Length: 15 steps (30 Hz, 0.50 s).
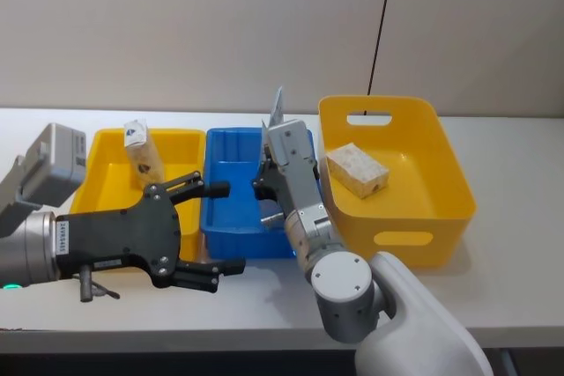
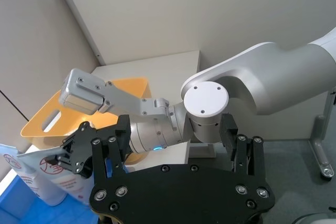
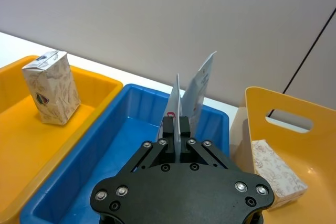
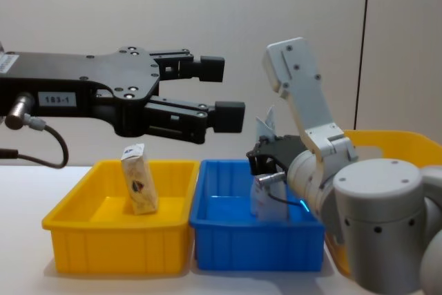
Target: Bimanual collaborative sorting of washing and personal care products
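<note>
Beige packet (image 1: 141, 154) in yellow tray (image 1: 104, 184); swirl pack (image 1: 357, 169) in yellow bin (image 1: 445, 165).

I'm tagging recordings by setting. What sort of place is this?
Probably a lab or test bench: a plain white table against a bare wall, with three sorting bins, two yellow and one blue, before a two-armed robot.
</note>
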Each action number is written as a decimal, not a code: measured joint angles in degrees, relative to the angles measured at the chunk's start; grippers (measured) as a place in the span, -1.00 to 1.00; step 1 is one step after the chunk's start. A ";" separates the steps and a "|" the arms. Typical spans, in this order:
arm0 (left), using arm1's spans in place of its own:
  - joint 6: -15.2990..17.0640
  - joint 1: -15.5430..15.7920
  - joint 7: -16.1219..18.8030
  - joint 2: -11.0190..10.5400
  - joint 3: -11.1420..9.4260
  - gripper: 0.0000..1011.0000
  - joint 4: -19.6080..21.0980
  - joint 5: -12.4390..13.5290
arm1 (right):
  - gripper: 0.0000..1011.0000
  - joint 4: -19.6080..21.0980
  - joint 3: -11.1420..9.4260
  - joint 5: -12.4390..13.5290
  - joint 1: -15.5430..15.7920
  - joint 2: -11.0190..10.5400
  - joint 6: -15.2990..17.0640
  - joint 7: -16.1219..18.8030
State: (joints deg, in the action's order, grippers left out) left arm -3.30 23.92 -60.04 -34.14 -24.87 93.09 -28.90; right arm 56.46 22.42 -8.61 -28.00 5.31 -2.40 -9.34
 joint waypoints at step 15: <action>0.00 0.00 0.00 0.00 0.00 0.98 0.00 0.00 | -1.00 5.25 -1.48 0.00 2.36 -1.05 0.26 0.84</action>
State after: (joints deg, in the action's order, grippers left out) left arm -3.30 23.92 -60.04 -34.14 -24.87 93.10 -28.90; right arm 61.71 20.94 -8.61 -25.65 4.26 -2.15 -8.50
